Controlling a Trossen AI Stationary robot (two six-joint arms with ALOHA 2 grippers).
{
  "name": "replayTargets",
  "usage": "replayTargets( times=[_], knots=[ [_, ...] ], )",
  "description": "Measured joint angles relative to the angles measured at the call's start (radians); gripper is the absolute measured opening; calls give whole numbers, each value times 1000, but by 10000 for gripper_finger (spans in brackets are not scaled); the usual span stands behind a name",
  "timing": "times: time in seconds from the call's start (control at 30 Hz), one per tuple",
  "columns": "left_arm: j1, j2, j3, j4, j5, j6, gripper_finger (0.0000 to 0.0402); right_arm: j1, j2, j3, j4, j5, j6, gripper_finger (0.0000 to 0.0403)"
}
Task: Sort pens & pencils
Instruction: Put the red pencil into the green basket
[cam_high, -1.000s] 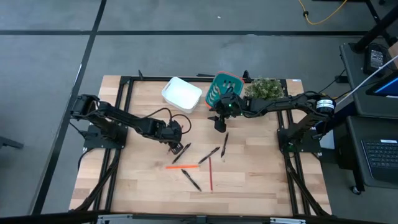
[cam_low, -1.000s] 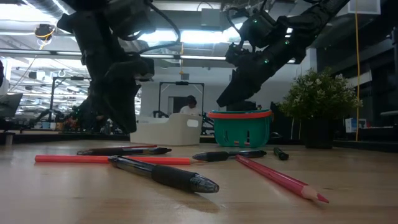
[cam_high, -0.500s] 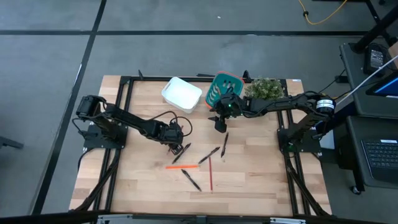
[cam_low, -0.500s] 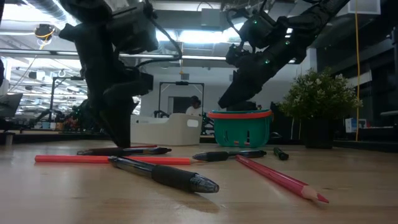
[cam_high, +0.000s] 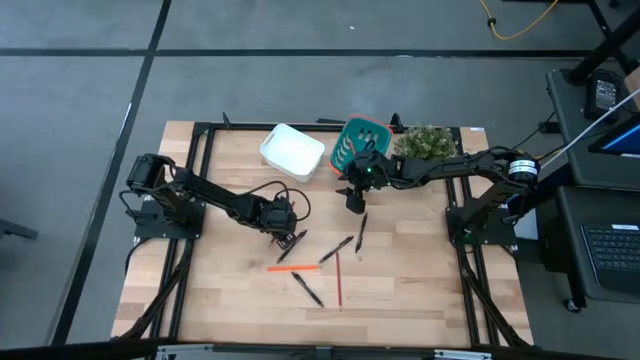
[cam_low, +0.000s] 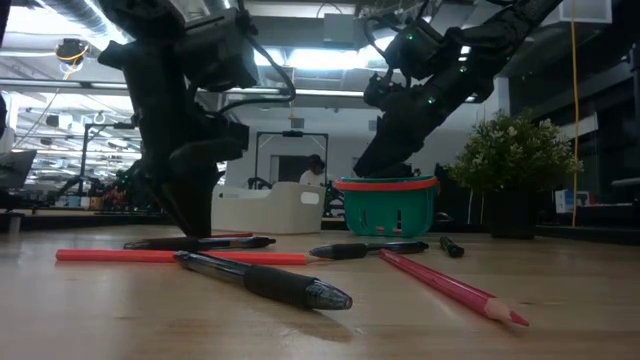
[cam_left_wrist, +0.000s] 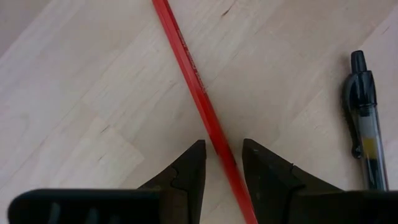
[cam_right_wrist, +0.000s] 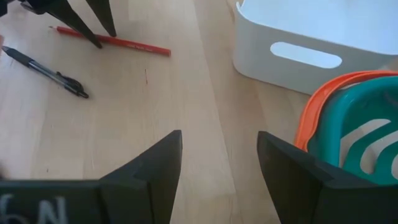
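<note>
Left wrist view: you have the left gripper (cam_left_wrist: 219, 165) down at the wooden table (cam_high: 420, 280), its two dark fingers narrowly apart with a thin red pencil (cam_left_wrist: 193, 81) running between them. Not yet clamped, as far as I can judge. A clear-barrelled black pen (cam_left_wrist: 364, 134) lies just beside, untouched.

High view: the right gripper (cam_high: 352, 202) hangs in front of the teal slotted basket with the orange rim (cam_high: 352, 138), fingers spread wide and empty. The white plastic bin (cam_high: 292, 150) sits beside the basket.

Progress: little sorted, by the look of it. An orange pencil (cam_high: 293, 267), a second red pencil (cam_high: 338, 280) and three more black pens (cam_high: 308, 290) (cam_high: 336, 249) (cam_high: 361, 229) lie loose mid-table. Basket and bin contents cannot be made out.
</note>
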Motion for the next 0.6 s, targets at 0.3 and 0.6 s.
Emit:
replayTargets(
  times=[0.3, 0.6],
  knots=[
    [4, 0, -1, -2, 39, 0, 101, 0, 0, 0, 0, 0, 0, 209],
    [55, -3, -1, -3, 129, 4, 101, 0, 0, 0, 0, 0, -1, 209]
  ],
)
